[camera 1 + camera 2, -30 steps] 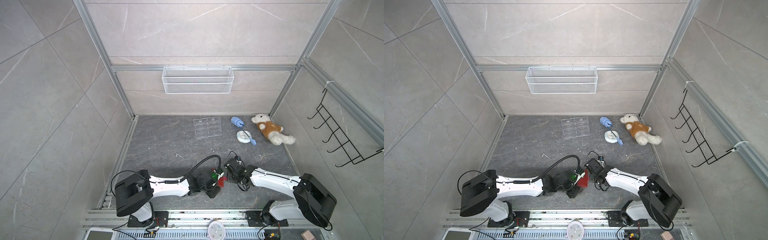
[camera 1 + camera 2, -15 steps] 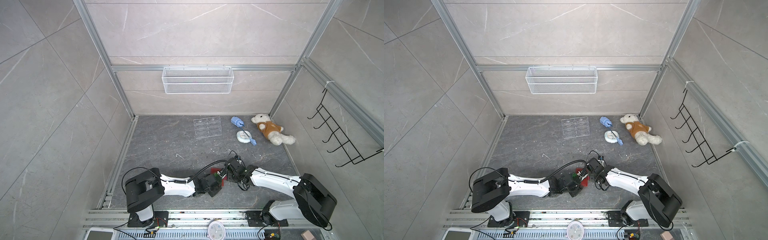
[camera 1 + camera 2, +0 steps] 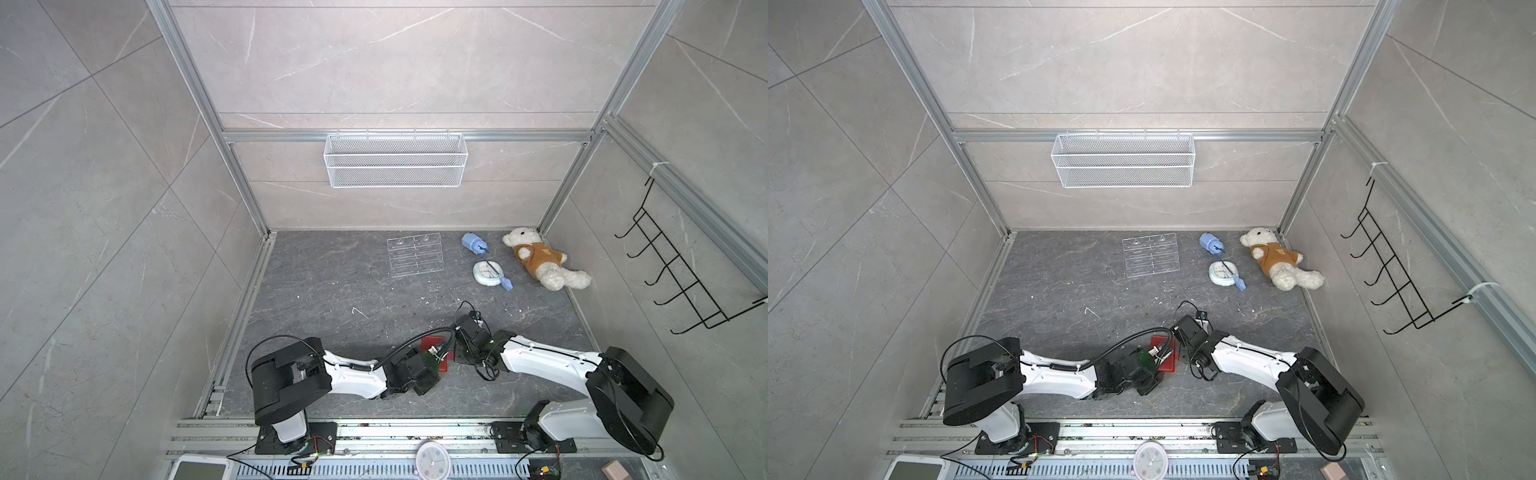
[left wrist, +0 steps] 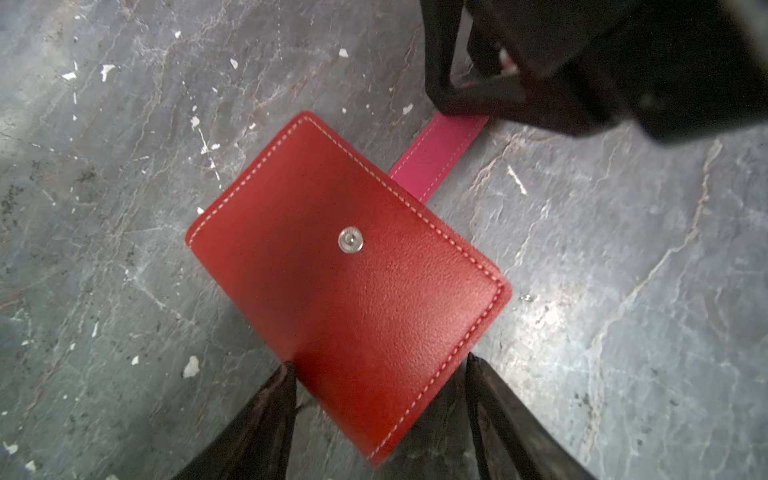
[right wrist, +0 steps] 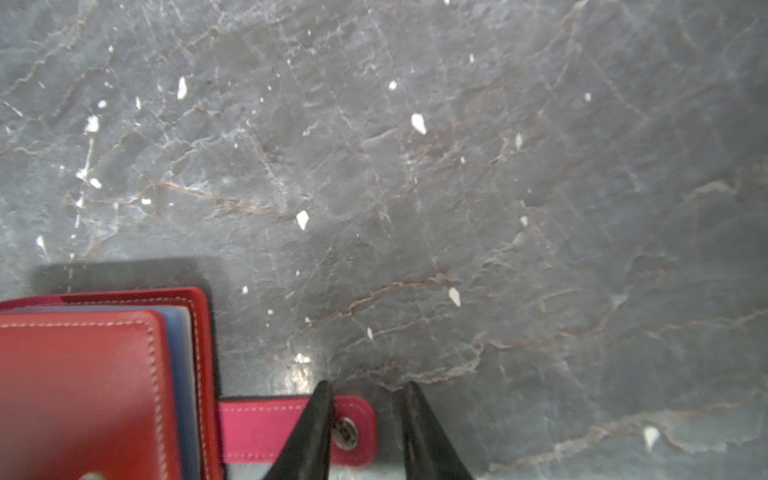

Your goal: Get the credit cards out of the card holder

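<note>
Red card holder, white stitching, pink tab

white arm links, black joints, black cables, black tapered fingers.

Card holder lies on the tabletop between my left gripper and right gripper, snap tab under the right one. Acrylic stand sits well behind, teddy bear off to its right.

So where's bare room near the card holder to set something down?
Bare: the floor between the acrylic stand and the card holder, reaching the left wall. Crowded: at the holder, between left pincer and right pincer, and around the teddy bear.
</note>
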`<state>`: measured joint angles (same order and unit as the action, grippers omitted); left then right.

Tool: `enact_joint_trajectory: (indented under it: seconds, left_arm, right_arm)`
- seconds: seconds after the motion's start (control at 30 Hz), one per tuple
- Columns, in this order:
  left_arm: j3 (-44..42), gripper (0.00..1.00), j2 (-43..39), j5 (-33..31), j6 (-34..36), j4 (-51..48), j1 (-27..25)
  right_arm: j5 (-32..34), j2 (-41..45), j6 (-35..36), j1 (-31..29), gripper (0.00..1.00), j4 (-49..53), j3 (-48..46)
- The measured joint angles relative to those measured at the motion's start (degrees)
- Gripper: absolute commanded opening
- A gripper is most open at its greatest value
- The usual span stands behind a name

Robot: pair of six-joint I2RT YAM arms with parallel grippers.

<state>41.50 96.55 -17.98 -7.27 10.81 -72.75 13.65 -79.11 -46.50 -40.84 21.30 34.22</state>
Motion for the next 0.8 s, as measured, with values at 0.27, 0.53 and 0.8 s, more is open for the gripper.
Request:
enact_joint_trajectory:
  seconds: [0.27, 0.53, 0.8]
  left_arm:
    - [-0.48, 0.68, 0.61, -4.55, 3.21, 2.73, -0.35]
    - [-0.48, 0.66, 1.2, -9.42, 2.73, 3.56, -0.35]
    - [-0.94, 0.66, 0.11, -11.32, 0.98, 4.81, -0.35]
  right_arm:
    - [0.0, 0.0, 0.02, 0.0, 0.31, -0.35, -0.07]
    - [0.0, 0.0, 0.11, 0.0, 0.31, -0.68, -0.15]
    - [-0.11, -0.09, 0.22, 0.07, 0.31, -1.33, -0.22]
